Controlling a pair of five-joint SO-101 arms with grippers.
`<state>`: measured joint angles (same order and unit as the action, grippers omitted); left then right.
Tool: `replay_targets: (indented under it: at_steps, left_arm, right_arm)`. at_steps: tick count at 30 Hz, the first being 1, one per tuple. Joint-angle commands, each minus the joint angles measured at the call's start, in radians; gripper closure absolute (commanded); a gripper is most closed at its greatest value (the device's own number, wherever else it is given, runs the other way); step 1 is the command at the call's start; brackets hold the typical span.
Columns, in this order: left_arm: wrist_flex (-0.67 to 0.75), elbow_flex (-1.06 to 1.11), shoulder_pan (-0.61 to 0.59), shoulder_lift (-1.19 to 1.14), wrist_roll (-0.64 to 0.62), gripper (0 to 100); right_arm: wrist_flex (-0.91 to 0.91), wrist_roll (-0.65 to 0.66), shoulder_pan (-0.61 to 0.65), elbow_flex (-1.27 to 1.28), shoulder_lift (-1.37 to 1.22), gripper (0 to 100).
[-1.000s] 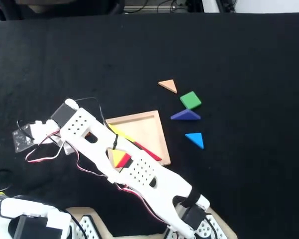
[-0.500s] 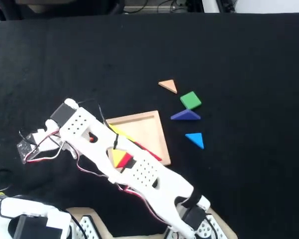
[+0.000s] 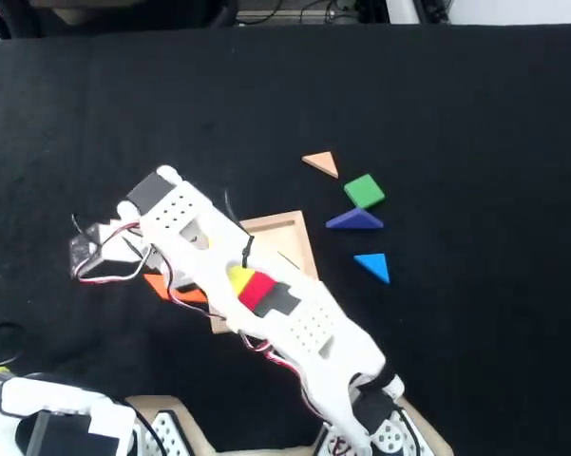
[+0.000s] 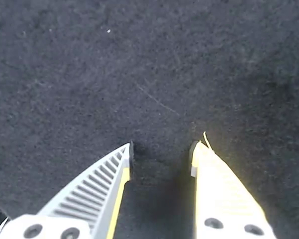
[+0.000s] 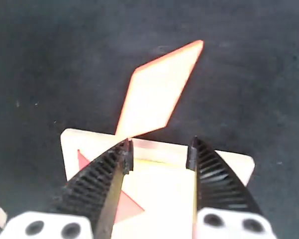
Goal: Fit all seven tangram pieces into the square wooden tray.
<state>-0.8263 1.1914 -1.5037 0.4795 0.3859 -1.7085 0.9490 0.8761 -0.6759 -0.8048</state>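
The square wooden tray (image 3: 287,228) lies mid-table, largely covered by my right arm, which stretches over it toward the left. An orange parallelogram (image 3: 166,285) lies on the cloth by the tray's left side. My right gripper (image 5: 159,146) hangs open above the tray's rim (image 5: 84,142), and the orange parallelogram (image 5: 156,94) lies just beyond its fingertips. A red piece sits in the tray. Right of the tray lie a tan triangle (image 3: 321,163), a green square (image 3: 364,191), a dark blue triangle (image 3: 353,220) and a light blue triangle (image 3: 372,266). My left gripper (image 4: 161,147) is open over bare cloth.
The left arm's white body (image 3: 47,408) rests at the near left corner of the black table (image 3: 456,114). Red and white wires (image 3: 104,275) hang under the right arm's wrist. Cables lie along the table's far edge.
The right arm has swung to the right and toward the far side, its gripper end coming closer to the tray. The orange parallelogram, hidden under the arm before, now shows beside the tray.
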Motion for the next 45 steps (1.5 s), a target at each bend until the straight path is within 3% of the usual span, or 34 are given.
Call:
replay_targets:
  at_steps: [1, 9, 30, 36, 41, 45]
  left_arm:
    - [0.02, 0.03, -0.013, -0.012, -0.006, 80]
    - [0.02, 0.03, -0.013, -0.012, -0.006, 80]
    - [0.02, 0.031, -0.013, -0.012, -0.006, 80]
    - [0.02, 0.031, -0.013, -0.012, -0.006, 80]
    - [0.02, 0.031, -0.013, -0.012, -0.006, 80]
    - [0.02, 0.031, -0.013, -0.012, -0.006, 80]
  right_arm:
    - [0.029, -0.089, 0.046, 0.002, 0.051, 80.7]
    - [0.075, -0.25, 0.12, 0.002, 0.044, 80.5]
    - [0.193, -0.242, 0.114, 0.119, -0.059, 80.9]
    - [0.196, -0.183, 0.11, 0.119, -0.061, 98.8]
    - [0.158, -0.181, 0.072, 0.07, -0.058, 98.8]
    - [-0.006, -0.184, 0.043, -0.143, -0.058, 98.8]
